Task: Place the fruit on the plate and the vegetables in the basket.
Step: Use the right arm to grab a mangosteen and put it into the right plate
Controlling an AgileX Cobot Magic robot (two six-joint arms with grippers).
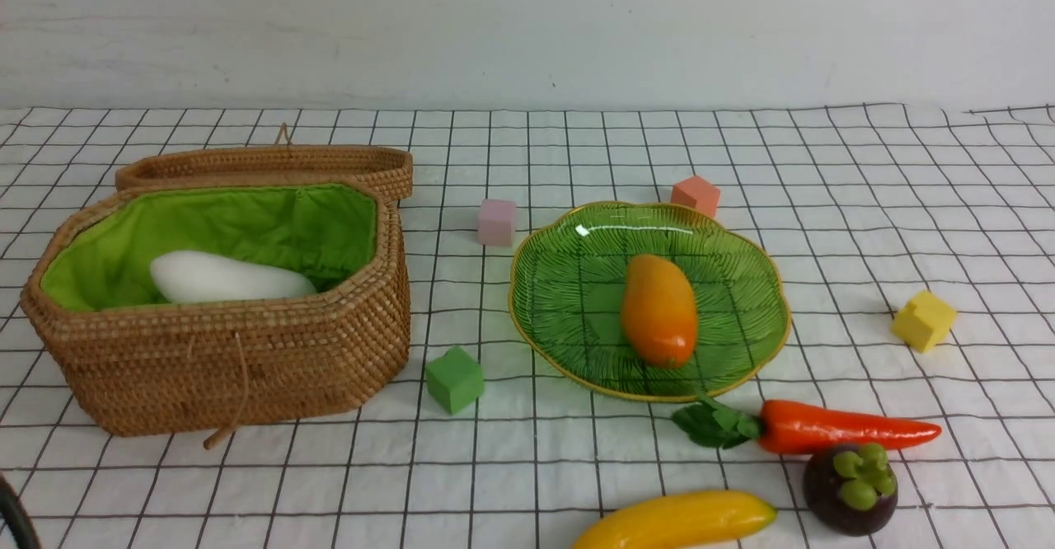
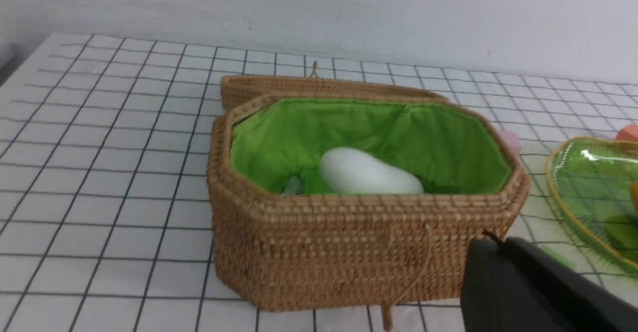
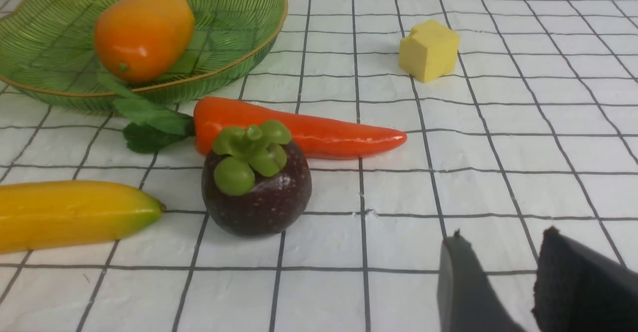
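Observation:
The orange-yellow mango lies in the green glass plate. A white radish rests inside the open wicker basket with green lining. In front of the plate lie the orange-red carrot, the dark purple mangosteen and the yellow banana. My left gripper is shut and empty, hovering near the basket's front corner. My right gripper is open with nothing between its fingers, above bare cloth beside the mangosteen. Only an edge of my left gripper shows in the front view.
Foam cubes lie about: green between basket and plate, pink and salmon behind the plate, yellow to its right. The basket lid leans behind the basket. A white checked cloth covers the table.

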